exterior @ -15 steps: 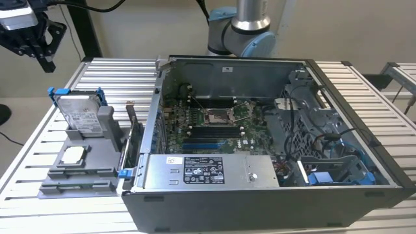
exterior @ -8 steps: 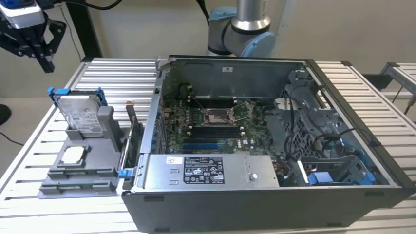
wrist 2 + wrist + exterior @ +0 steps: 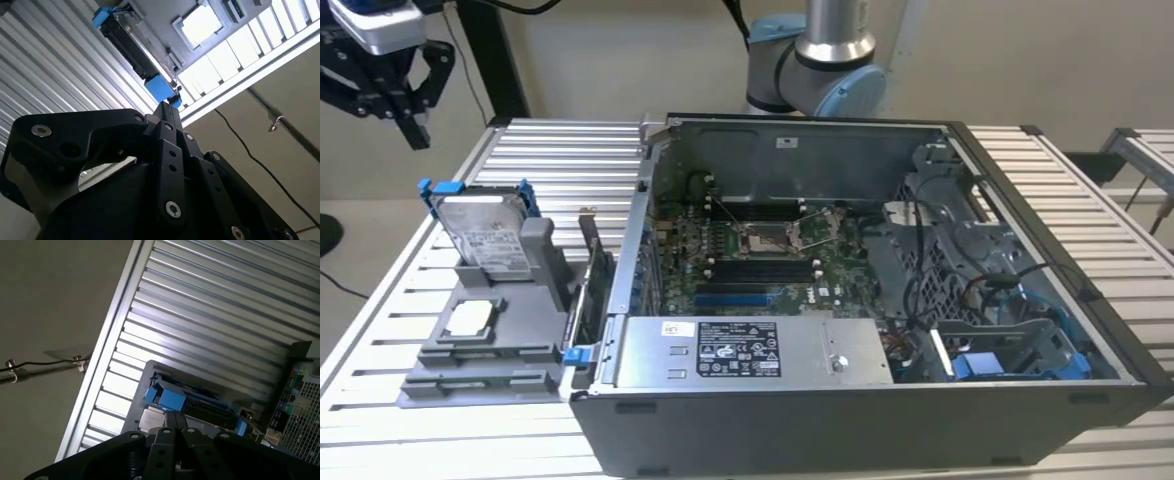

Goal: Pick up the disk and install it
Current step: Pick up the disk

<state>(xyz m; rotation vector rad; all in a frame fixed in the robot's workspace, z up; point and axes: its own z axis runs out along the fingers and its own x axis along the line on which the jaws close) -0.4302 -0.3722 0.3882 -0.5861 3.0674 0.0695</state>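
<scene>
Your gripper (image 3: pixel 414 132) hangs empty, jaws pinched together, well above the disk (image 3: pixel 483 232) standing on edge in the grey holder (image 3: pixel 480 345), so spread them and centre over its blue-framed top edge.

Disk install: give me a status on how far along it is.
Done: nothing visible yet. The disk stands upright in its grey holder beside the open computer case. In hand: the gripper hangs above it and apart from it, jaws shut on nothing. Left: picking it up and installing it in the case.
</scene>
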